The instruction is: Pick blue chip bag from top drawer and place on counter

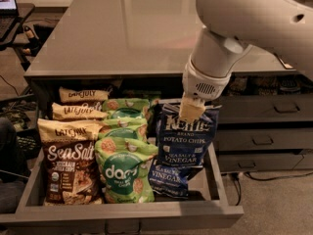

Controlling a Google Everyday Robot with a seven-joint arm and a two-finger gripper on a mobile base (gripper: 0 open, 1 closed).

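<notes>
The top drawer (122,214) is pulled open below the counter (142,28). My gripper (191,110) hangs over the drawer's right side, shut on the top edge of a blue chip bag (185,137), a dark blue "Kettle" Sea Salt & Vinegar bag. The bag hangs upright from the gripper, lifted partly above the drawer. A second blue bag (168,178) leans in the drawer beneath it. The white arm (244,18) reaches in from the upper right over the counter.
Green "dang" bags (122,173) fill the drawer's middle. Brown "Sea Salt" (69,168) and "Late July" bags (80,111) fill its left. Narrower grey drawers with bar handles (286,106) stand at the right. A laptop on a side table (10,9) is at the far left.
</notes>
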